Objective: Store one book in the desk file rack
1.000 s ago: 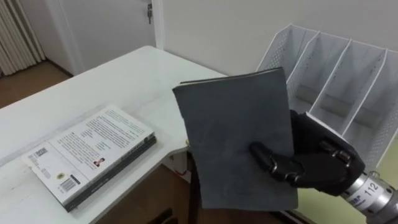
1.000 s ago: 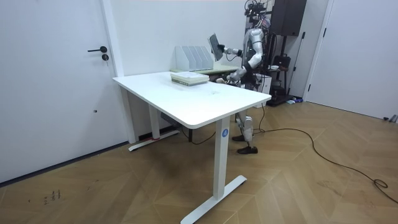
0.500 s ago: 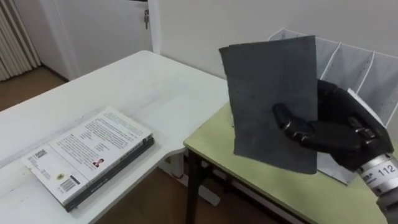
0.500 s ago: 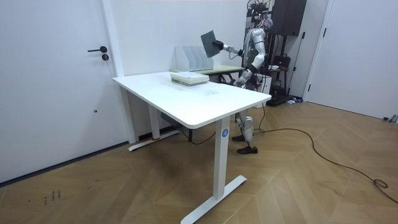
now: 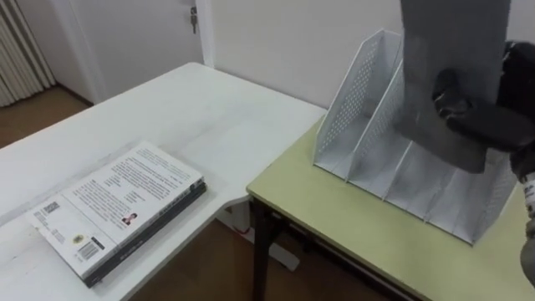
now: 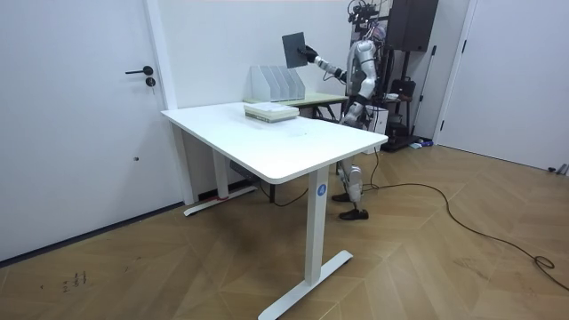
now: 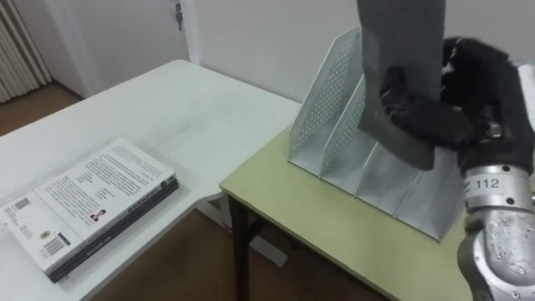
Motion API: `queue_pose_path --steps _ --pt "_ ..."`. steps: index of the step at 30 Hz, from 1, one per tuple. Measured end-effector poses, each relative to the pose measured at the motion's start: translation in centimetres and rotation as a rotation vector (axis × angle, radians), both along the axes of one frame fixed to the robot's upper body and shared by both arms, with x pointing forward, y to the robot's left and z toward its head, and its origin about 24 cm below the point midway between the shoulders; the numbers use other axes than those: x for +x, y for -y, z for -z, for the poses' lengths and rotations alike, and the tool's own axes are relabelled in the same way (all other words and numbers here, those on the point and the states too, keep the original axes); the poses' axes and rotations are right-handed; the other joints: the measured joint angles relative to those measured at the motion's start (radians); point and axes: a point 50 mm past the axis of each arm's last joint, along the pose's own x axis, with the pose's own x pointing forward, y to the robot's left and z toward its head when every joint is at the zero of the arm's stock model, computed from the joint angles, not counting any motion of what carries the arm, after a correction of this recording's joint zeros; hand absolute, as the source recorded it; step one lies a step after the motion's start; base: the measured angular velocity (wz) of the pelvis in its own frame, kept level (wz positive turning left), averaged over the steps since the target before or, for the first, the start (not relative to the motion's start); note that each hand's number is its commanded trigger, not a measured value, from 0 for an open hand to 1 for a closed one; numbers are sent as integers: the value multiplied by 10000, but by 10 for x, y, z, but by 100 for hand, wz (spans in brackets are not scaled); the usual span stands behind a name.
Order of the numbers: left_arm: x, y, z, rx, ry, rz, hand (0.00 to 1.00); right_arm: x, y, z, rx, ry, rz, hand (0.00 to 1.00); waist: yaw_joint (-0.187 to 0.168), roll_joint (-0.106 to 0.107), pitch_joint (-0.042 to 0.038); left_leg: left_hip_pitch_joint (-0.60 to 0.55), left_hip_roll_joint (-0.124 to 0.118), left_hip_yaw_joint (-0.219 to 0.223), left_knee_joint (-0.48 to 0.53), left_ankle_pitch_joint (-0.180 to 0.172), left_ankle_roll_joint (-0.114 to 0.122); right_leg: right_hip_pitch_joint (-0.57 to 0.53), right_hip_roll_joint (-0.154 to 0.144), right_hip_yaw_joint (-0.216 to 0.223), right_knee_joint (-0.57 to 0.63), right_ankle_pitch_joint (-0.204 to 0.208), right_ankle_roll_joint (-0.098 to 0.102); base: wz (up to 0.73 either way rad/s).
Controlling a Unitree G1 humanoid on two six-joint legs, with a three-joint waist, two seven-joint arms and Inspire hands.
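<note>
In the left eye view, a thin dark-grey flat book [image 5: 451, 67] is held upright, slightly tilted, in the black right hand [image 5: 489, 117]. The thumb is curled over the near cover and the fingers are wrapped behind, so the book is pinched. The book is seen in front of the white perforated-metal file rack [image 5: 355, 100], which stands at the far edge of the yellow-green desk [image 5: 334, 217]. Whether its lower edge touches a divider cannot be told from this view. A stack of white-covered books [image 5: 117, 209] is left lying near the front edge of the white table [image 5: 167, 109] — well apart from the rack.

In the room view, the robot is seen standing at the right-hand end of the yellow-green desk, its right arm stretched toward the room view's left. The grey book is carried clearly above the rack's top edge, apart from it. The left hand [image 6: 347, 108] is seen low beside the body (its state cannot be told).

In the right eye view, the same pinch is confirmed, and the rack's compartments are seen to hold nothing.

By this evidence the pickup and lift are judged done. What is left is the lowering — the book has yet to be lined up with one compartment, slid down between the dividers and released.
</note>
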Motion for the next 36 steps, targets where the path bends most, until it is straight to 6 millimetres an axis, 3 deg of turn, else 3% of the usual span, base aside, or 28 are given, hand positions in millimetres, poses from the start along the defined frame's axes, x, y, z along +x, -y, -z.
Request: queue_pose_path --steps 13,36 --pt "-11 -4 6 162 -554 -400 0 -7 17 -13 533 1547 3042 100 202 -2 -11 82 0 -132 -67 0 0 103 1 -143 -150 3 -1 1" --pt "-12 -4 7 302 -664 -461 0 -11 25 -14 977 1854 3839 100 293 -2 -18 70 -10 -285 -68 0 0 110 -11 -262 -172 3 -1 0"
